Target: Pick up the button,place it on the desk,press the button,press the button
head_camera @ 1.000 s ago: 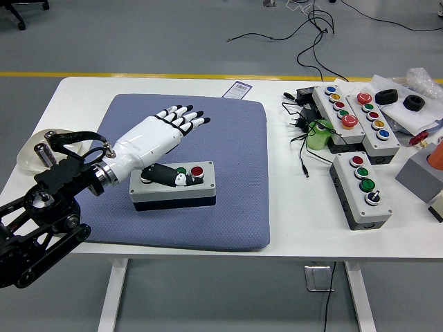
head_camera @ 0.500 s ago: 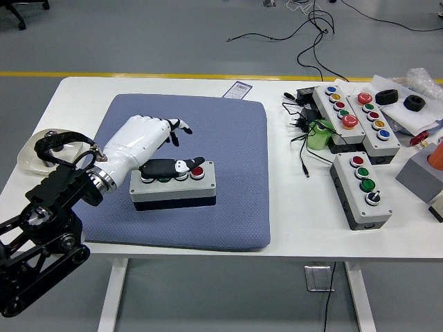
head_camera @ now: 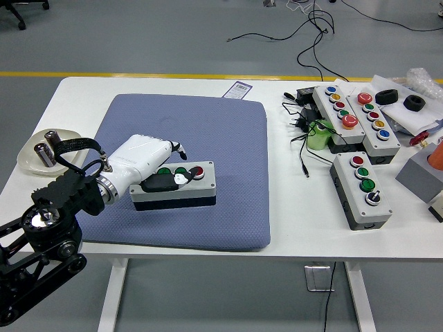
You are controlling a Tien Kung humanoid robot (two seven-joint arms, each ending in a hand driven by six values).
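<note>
A grey button box (head_camera: 199, 185) lies on the blue mat (head_camera: 228, 131) near its middle. Two green buttons (head_camera: 181, 170) and a red button (head_camera: 197, 171) show on its top. My left hand (head_camera: 166, 169) lies over the box's left end. Its fingers are curled in at the box's far side. One black finger with a white tip (head_camera: 178, 178) rests flat on the box top, just short of the red button. The hand does not grasp the box. The right arm is out of view.
A grey button box (head_camera: 362, 188) and two long button boxes (head_camera: 339, 114) (head_camera: 377, 124) stand at the right, among black cables (head_camera: 302, 128) and a green object (head_camera: 320, 135). A white dish (head_camera: 31, 158) with small cylinders sits at the left edge.
My left hand has drawn back and down toward the left and curled its spread fingers into a fist. One finger now lies lower on the box top.
</note>
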